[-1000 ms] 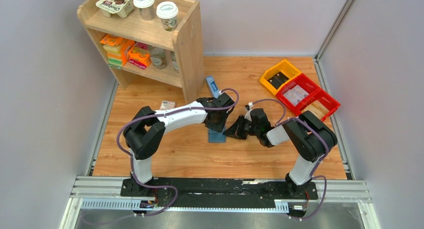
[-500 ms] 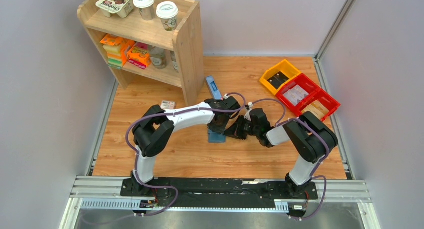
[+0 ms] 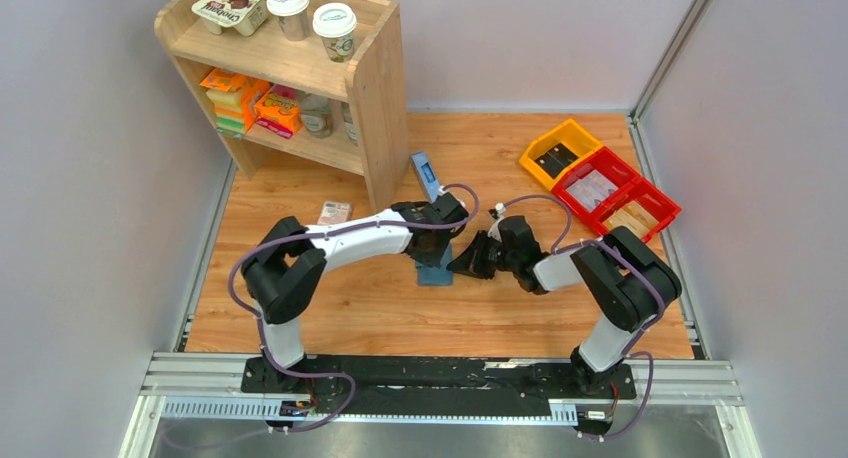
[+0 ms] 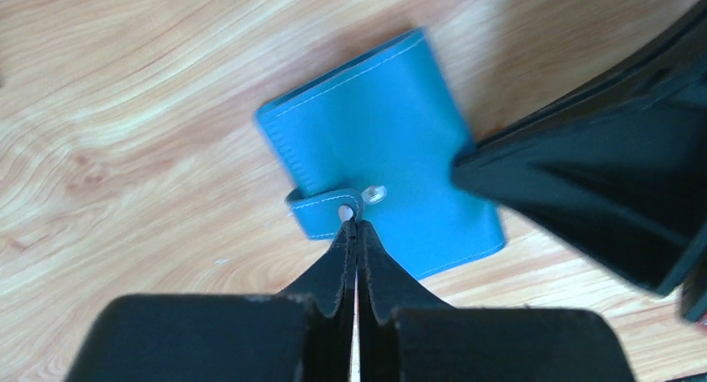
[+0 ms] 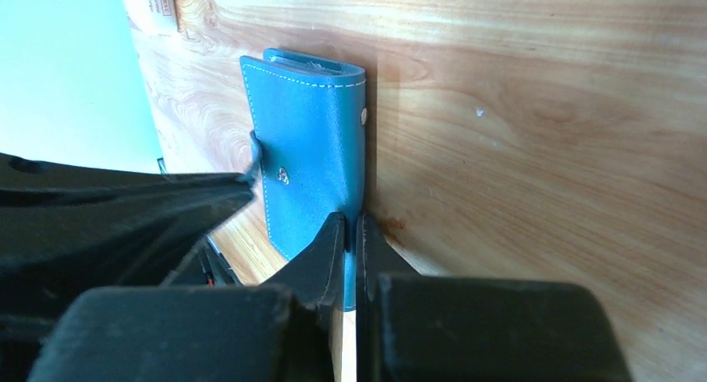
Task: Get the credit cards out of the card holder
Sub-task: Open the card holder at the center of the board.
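The teal-blue card holder (image 3: 434, 272) lies closed on the wooden table between my grippers. In the left wrist view it (image 4: 392, 132) shows its closure tab (image 4: 321, 211), unsnapped from the metal stud. My left gripper (image 4: 353, 228) is shut, its tips pinching the end of the tab. My right gripper (image 5: 351, 236) is shut on the holder's near edge (image 5: 313, 148), blue fabric between its jaws. In the top view the left gripper (image 3: 441, 248) and right gripper (image 3: 468, 262) meet over the holder. No credit cards show.
A narrow blue-and-white box (image 3: 425, 174) lies behind the grippers by the wooden shelf (image 3: 375, 98). A pink-and-white pack (image 3: 335, 211) lies to the left. Yellow (image 3: 560, 148) and red bins (image 3: 610, 193) stand at the back right.
My left arm's elbow swung right and then back left, while its gripper stayed at the holder's tab. The right gripper and the holder barely moved.
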{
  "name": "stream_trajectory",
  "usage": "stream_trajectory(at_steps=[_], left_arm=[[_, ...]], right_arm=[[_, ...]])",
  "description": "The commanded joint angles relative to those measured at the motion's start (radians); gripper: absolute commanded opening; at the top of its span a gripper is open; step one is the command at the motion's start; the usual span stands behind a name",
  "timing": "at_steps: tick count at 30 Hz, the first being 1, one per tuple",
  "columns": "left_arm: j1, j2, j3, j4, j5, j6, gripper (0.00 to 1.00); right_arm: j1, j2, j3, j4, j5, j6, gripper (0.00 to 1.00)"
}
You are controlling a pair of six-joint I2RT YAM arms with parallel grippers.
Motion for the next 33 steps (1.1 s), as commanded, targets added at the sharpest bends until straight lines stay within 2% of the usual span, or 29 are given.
stream_trajectory(at_steps=[1, 10, 15, 20, 21, 22, 23, 24, 25, 27, 28, 31, 33], left_arm=[[0.089, -0.185, -0.128, 0.089, 0.035, -0.055, 0.00], [0.241, -0.434, -0.451, 0.313, 0.161, -0.244, 0.00], [0.274, -0.508, -0.608, 0.444, 0.235, -0.356, 0.00], [0.274, -0.518, -0.670, 0.545, 0.298, -0.402, 0.00], [0.274, -0.531, -0.677, 0.559, 0.304, -0.399, 0.02], [0.274, -0.537, -0.679, 0.583, 0.318, -0.390, 0.10], [0.274, -0.549, -0.674, 0.593, 0.324, -0.385, 0.34], [0.274, -0.554, -0.667, 0.600, 0.336, -0.384, 0.52], [0.273, -0.557, -0.653, 0.599, 0.339, -0.384, 0.57], [0.267, -0.551, -0.622, 0.582, 0.345, -0.378, 0.75], [0.264, -0.546, -0.608, 0.573, 0.341, -0.370, 0.82], [0.212, -0.500, -0.512, 0.503, 0.309, -0.336, 0.82], [0.167, -0.454, -0.437, 0.441, 0.232, -0.303, 0.82]], right_arm=[[-0.006, -0.009, -0.011, -0.194, 0.126, -0.104, 0.00], [-0.005, -0.072, 0.031, -0.315, 0.180, -0.170, 0.04], [0.027, -0.160, 0.107, -0.491, 0.267, -0.245, 0.22], [0.080, -0.242, 0.202, -0.663, 0.395, -0.307, 0.42], [0.083, -0.248, 0.218, -0.680, 0.410, -0.313, 0.47], [0.084, -0.251, 0.229, -0.691, 0.421, -0.318, 0.52], [0.086, -0.259, 0.236, -0.699, 0.430, -0.321, 0.54], [0.086, -0.262, 0.241, -0.703, 0.439, -0.322, 0.57], [0.086, -0.266, 0.244, -0.706, 0.447, -0.325, 0.58], [0.086, -0.268, 0.244, -0.711, 0.490, -0.327, 0.62], [0.086, -0.270, 0.244, -0.714, 0.496, -0.330, 0.63], [0.086, -0.270, 0.235, -0.716, 0.514, -0.322, 0.66], [0.086, -0.279, 0.224, -0.717, 0.530, -0.315, 0.69]])
